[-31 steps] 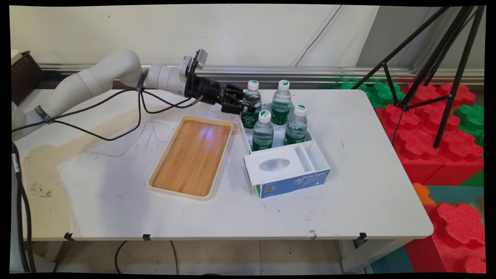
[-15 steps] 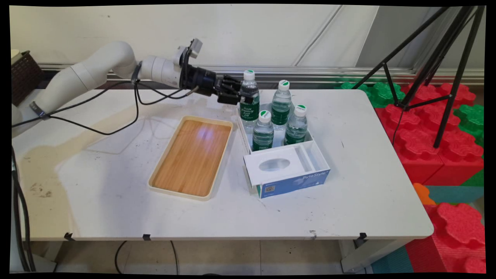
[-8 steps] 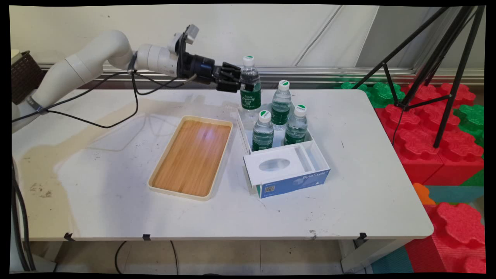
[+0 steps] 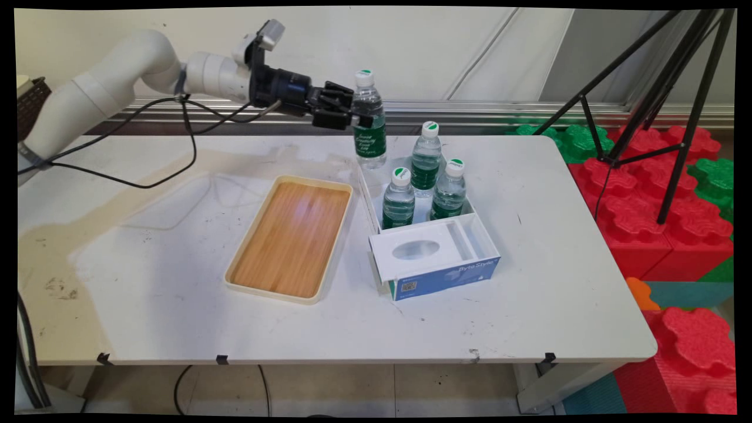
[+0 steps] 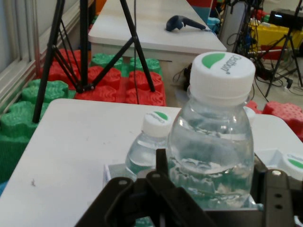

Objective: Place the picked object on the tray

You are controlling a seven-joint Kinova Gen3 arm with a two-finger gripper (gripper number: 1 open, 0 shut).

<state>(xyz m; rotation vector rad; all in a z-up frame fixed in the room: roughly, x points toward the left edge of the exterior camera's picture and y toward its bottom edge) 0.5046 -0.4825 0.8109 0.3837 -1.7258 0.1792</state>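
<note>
Up above the far left corner of the white box [image 4: 477,232], the gripper [image 4: 352,118] is closed around a clear water bottle [image 4: 369,122] with a green label and a white, green-marked cap, holding it upright in the air, clear of the box and of the desk [image 4: 558,247]. The fingers clamp the bottle's upper body, just above the label; in the hand view the water bottle [image 5: 212,142] fills the space between the black linkage. It looks full of water, so it is probably fairly heavy for its size, and the thin ribbed plastic is likely smooth and a little yielding under pressure; a hold on the ribbed body seems firmer than one at the narrow neck. Three more bottles [image 4: 426,157] stand upright in the box below. A wooden tray [image 4: 291,238] with a cream rim lies beside the box, on its left.
</note>
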